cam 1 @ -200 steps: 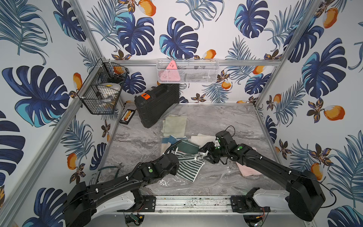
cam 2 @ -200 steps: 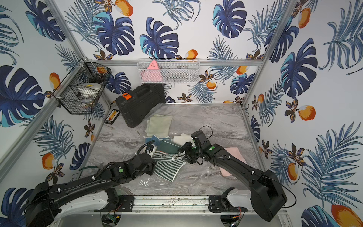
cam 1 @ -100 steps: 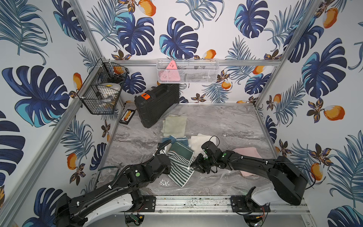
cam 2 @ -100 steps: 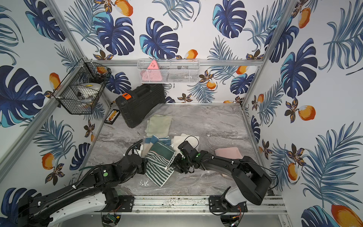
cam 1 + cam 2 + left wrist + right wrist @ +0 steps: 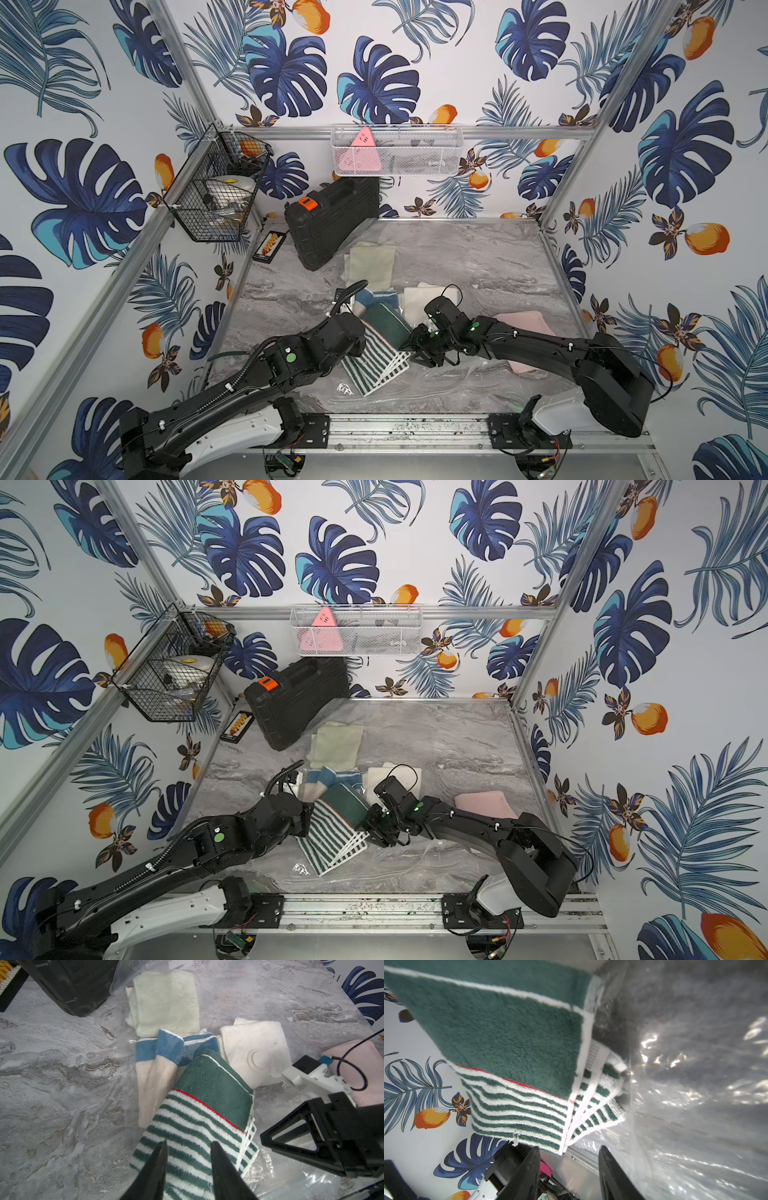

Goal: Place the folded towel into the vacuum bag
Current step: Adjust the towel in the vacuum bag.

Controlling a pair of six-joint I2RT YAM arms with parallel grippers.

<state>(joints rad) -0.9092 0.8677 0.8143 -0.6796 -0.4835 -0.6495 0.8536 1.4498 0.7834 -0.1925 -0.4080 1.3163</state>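
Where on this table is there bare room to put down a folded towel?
Two patches are bare: the back right of the table, between the white towel, the pink towel and the back wall; and the left strip between the side wall and the blue-banded towel. The front middle is crowded: striped towel, vacuum bag, left gripper, right gripper.
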